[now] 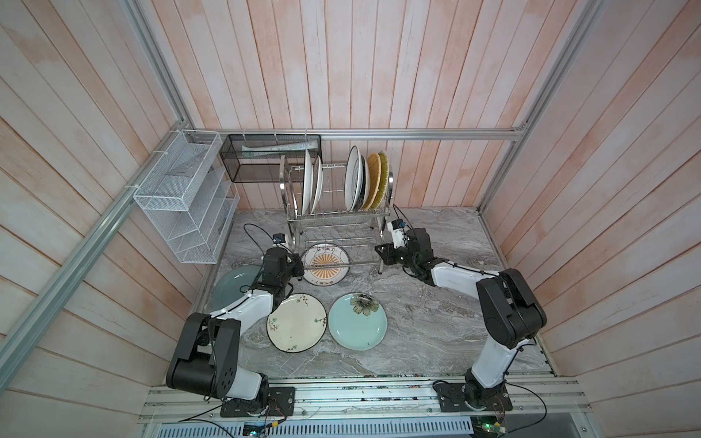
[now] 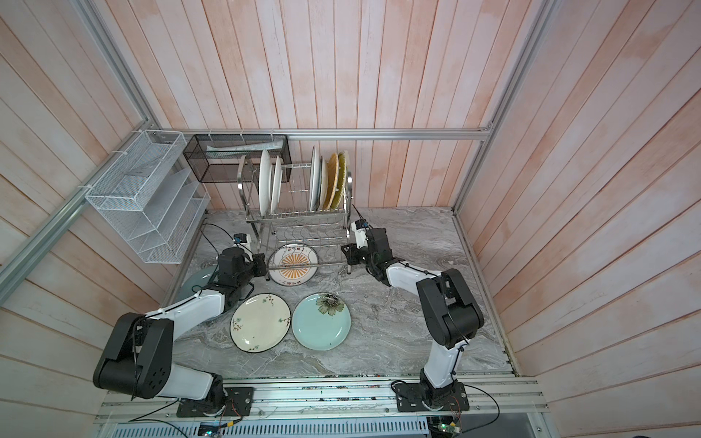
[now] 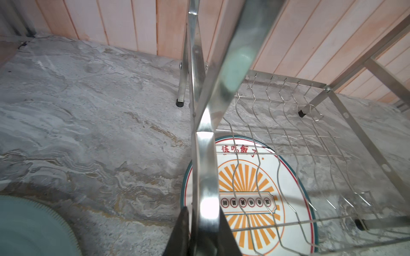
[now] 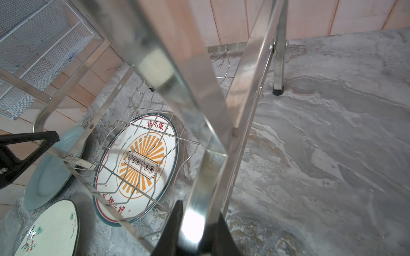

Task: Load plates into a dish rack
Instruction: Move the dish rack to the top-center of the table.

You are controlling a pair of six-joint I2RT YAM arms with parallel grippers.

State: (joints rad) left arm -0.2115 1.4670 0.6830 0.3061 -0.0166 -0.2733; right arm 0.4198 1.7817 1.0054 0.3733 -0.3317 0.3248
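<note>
Where the grey marble table (image 1: 436,322) meets the plank wall (image 1: 379,76), the dish rack (image 1: 337,218) stands at upper centre of both top views, with six plates (image 1: 352,182) upright in its top tier. Below centre lie a cream plate (image 1: 296,322) and a pale blue plate (image 1: 356,322). A sunburst plate (image 1: 326,265), rimmed with red Chinese characters, lies flat under the lower tier. The left gripper (image 3: 204,212) and right gripper (image 4: 199,212) each clamp a steel end frame of the rack.
</note>
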